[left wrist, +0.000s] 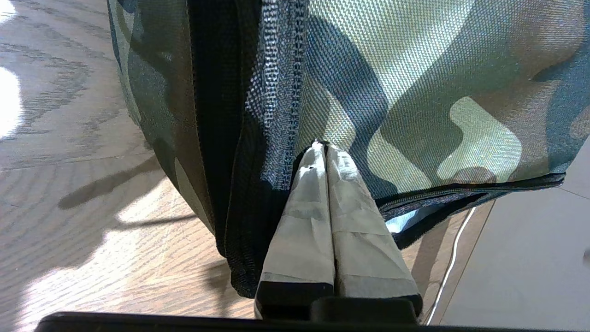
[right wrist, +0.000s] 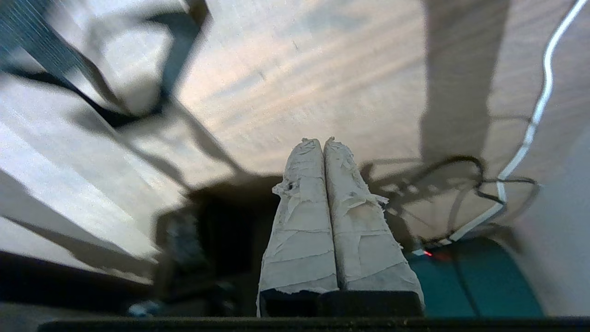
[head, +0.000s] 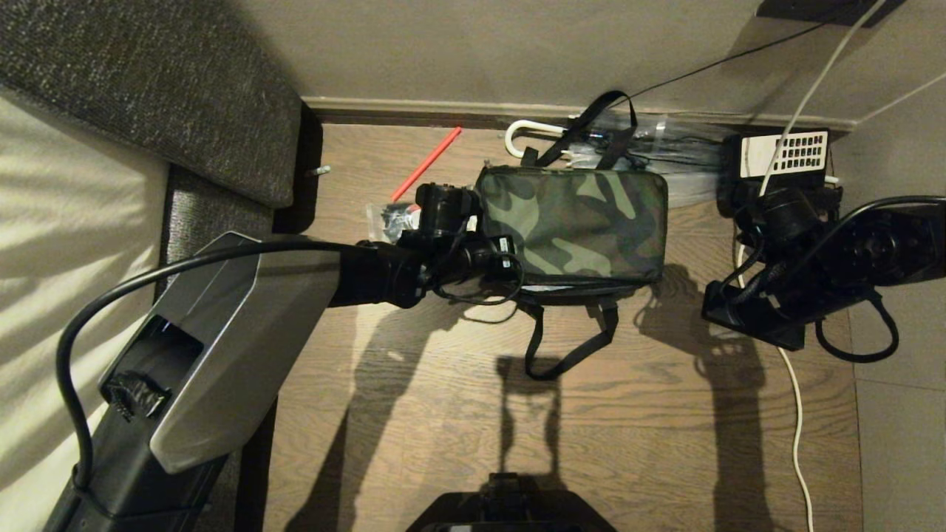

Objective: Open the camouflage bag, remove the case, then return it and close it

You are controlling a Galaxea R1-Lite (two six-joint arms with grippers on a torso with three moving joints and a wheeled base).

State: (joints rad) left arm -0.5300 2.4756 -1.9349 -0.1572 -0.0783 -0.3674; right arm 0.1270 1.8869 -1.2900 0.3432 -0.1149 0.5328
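On the brown wood-plank floor point(head: 414, 414), the black webbing loop handle point(head: 569, 347) trails nearest the robot. Behind it lies the boxy green, tan and dark camouflage bag point(head: 576, 222), close to the far skirting. The left gripper point(left wrist: 322, 146), its taped fingers pressed together, touches the bag's left end by the black edging. The right gripper point(right wrist: 322, 140), also clenched and empty, hangs over the floor right of the bag. Beyond stands a white vented box point(head: 783, 154).

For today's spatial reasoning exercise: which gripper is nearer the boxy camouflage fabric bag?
Left. The left gripper, shut, touches the boxy camouflage fabric bag at its left end; the right gripper, shut, hangs over bare floor beyond its right end.
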